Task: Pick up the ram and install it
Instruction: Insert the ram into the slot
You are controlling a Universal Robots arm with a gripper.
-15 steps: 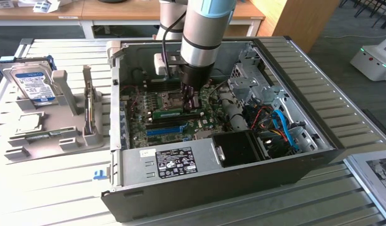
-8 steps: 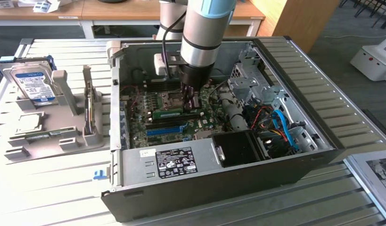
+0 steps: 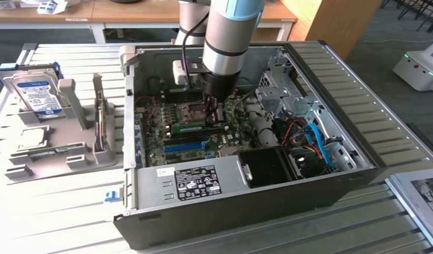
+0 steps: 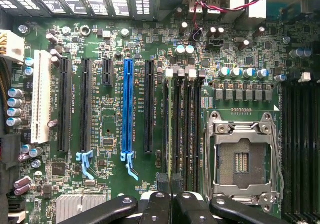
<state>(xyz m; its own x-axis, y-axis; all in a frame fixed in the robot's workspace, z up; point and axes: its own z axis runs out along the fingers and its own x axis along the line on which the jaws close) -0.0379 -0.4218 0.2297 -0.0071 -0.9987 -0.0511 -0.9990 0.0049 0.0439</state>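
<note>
Gripper (image 3: 213, 117) is hanging inside the open computer case (image 3: 343, 180), jaws standing narrow and pinching the ram (image 3: 191, 127). Ram is lying level along the memory slots (image 4: 182, 129), centre of the exterior frame, just above the blue expansion slot (image 3: 184, 146).

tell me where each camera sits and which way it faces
Exterior view: off the arm, high up, angled down on the open computer case. It shows the arm above the case and the gripper, apparently shut on the ram.
Wrist view: on the wrist, facing straight onto the motherboard. The gripper shows at the frame's edge.
Shared: the gripper, the blue slot and the processor socket.
</note>
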